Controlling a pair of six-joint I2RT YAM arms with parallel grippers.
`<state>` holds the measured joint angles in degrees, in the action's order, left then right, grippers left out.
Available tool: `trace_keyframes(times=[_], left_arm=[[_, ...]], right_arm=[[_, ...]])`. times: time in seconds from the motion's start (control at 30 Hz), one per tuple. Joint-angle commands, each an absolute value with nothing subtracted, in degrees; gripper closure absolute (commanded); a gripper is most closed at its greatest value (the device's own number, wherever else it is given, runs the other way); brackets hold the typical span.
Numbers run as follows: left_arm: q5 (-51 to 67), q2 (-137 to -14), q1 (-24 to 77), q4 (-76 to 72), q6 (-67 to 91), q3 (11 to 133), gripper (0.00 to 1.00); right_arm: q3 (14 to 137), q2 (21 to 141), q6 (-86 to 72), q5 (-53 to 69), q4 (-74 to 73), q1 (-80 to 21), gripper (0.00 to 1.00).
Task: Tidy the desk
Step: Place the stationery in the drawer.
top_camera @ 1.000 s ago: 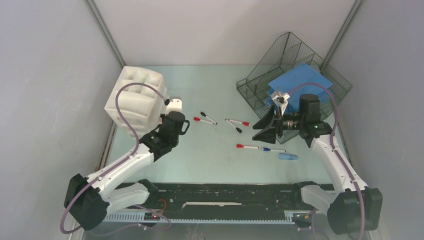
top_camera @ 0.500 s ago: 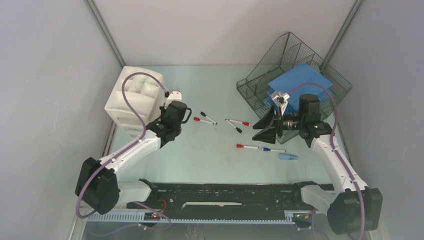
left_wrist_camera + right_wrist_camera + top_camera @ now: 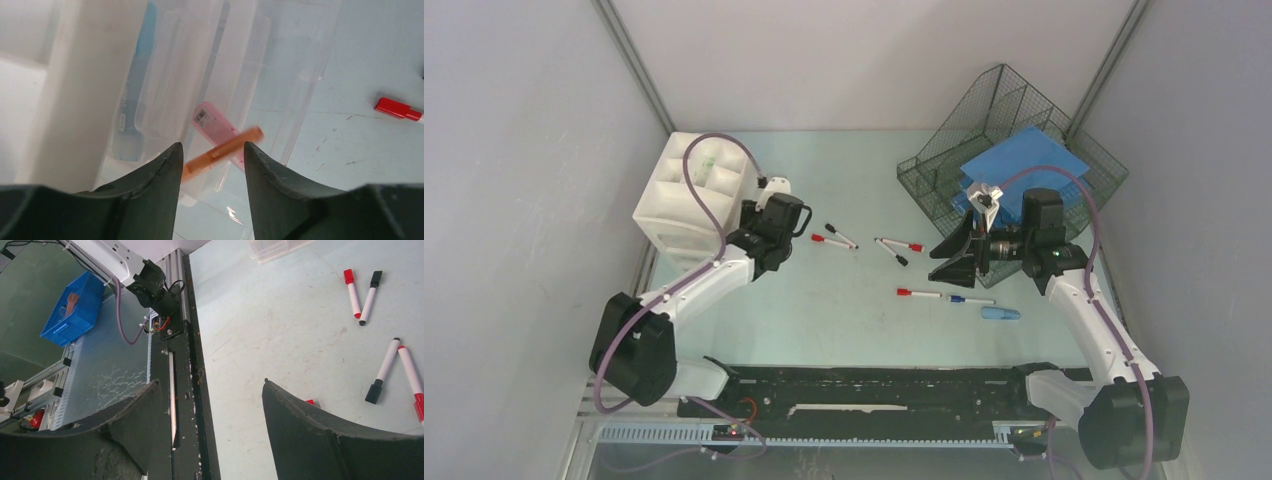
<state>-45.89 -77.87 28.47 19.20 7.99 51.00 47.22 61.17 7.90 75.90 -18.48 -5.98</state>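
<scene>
The left gripper (image 3: 212,145) is seen with its fingers parted over a clear drawer of the white drawer unit (image 3: 689,195). A blurred orange stick (image 3: 222,150) is crossed by the gap between them, above a pink labelled item (image 3: 212,120). Whether the stick is touched cannot be told. The right gripper (image 3: 210,382) is held wide open with nothing in it.

Compared with a second ago, the left arm has been carried forward. Its shoulder link has been swung up from the near rail, and its wrist has been moved forward along the drawer unit's right side. The right arm and the markers on the desk (image 3: 864,330) have not been moved.

The left arm is stretched diagonally from the near-left corner, with its wrist just beside the drawer unit. The right arm is raised from the near-right corner and bent leftward, its gripper pointed left just in front of the wire-mesh tray (image 3: 1014,110). The pale green desk is spread between the grey walls.
</scene>
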Motion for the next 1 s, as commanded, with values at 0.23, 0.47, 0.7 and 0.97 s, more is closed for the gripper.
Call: trace_keyframes(times=[0.23, 0.47, 0.7, 0.97], left_arm=[[-32.8, -66.6, 28.3, 20.4, 9.0, 54.1, 0.33], [-15.9, -53.9, 28.3, 14.1, 13.7, 47.3, 0.08], [-2.8, -46.2, 28.1, 13.6, 18.1, 44.5, 0.0], [6.7, -42.4, 28.1, 22.8, 17.7, 48.1, 0.0]], right_arm=[[51.0, 62.0, 13.8, 74.7, -22.9, -5.6, 0.18], [52.9, 61.7, 22.9, 71.6, -30.4, -5.5, 0.17], [56.1, 61.6, 40.1, 69.8, -45.0, -5.6, 0.12], [57.5, 59.9, 54.9, 63.3, -56.4, -7.1, 0.01]])
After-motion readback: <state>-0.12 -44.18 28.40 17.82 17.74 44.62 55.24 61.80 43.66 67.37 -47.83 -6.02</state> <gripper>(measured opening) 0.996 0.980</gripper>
